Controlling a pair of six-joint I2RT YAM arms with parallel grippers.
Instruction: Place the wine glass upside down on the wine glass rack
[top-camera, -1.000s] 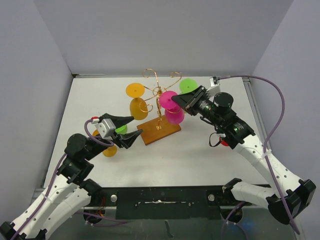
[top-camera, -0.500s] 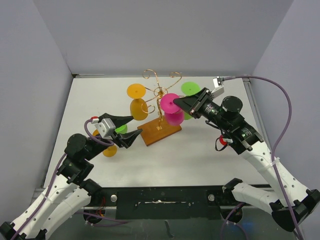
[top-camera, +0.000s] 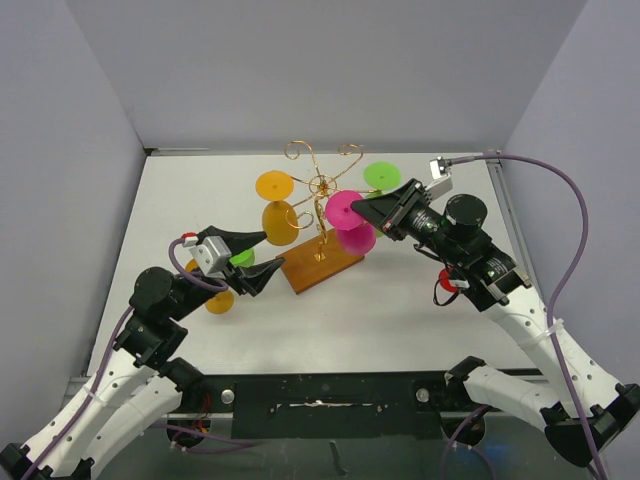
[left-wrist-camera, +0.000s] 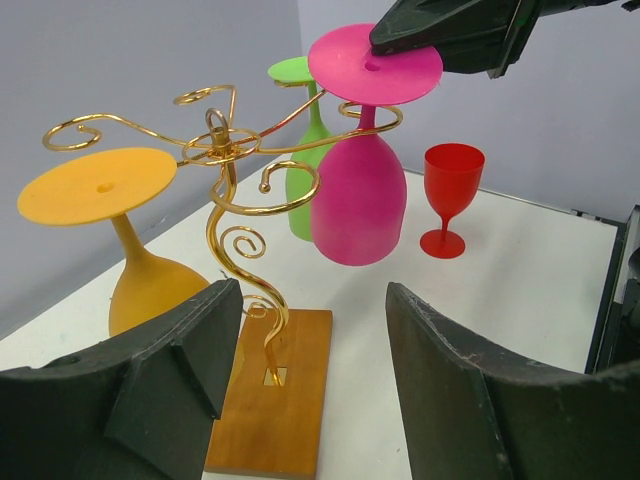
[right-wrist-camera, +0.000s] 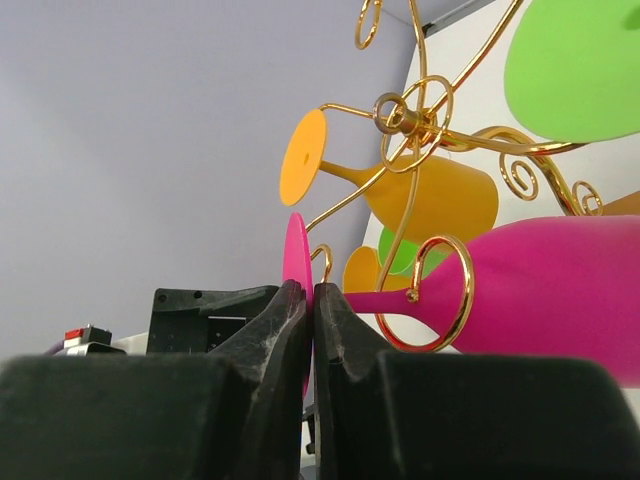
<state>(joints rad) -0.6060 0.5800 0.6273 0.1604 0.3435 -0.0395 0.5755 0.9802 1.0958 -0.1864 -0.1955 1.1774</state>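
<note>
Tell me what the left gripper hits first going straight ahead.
Most likely the rack: its wooden base and gold stem sit straight ahead of the left gripper, between its open jaws. The pink glass sits slightly right of that line; depth unclear.

The top camera looks down from high over the near edge of the desk (top-camera: 420, 300). The left wrist camera sits low, looking past its own fingers (left-wrist-camera: 470, 400). The right wrist camera is tipped sideways, very close. All three see the wine glass rack (top-camera: 320, 188) and pink wine glass (top-camera: 338, 210).
</note>
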